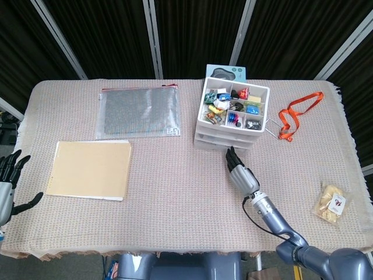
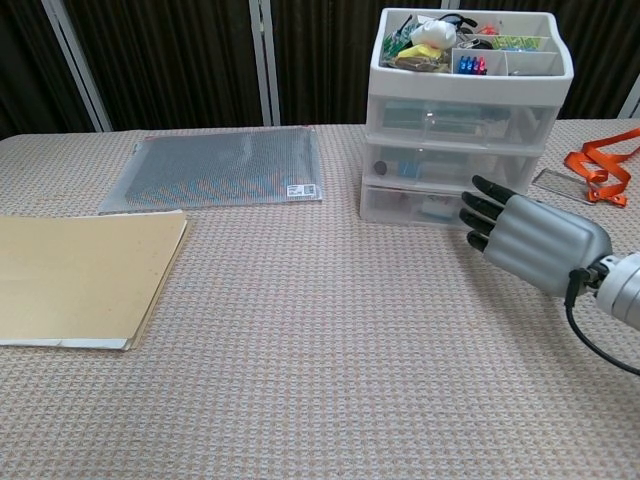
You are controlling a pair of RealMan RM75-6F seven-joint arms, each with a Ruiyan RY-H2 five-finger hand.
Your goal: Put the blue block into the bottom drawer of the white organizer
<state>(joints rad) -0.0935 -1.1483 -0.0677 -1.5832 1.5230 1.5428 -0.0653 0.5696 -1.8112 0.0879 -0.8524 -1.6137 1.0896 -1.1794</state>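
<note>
Chest view: right hand [image 2: 527, 236] fingertips touch bottom drawer [image 2: 420, 206].

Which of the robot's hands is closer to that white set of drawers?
The right hand: its fingertips reach the front of the white organizer at the bottom drawer. The left hand sits at the table's far left edge.

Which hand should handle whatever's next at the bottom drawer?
Right. The right hand has its fingertips at the bottom drawer of the white organizer, which looks pushed in. The left hand is off the table's far left edge.
</note>
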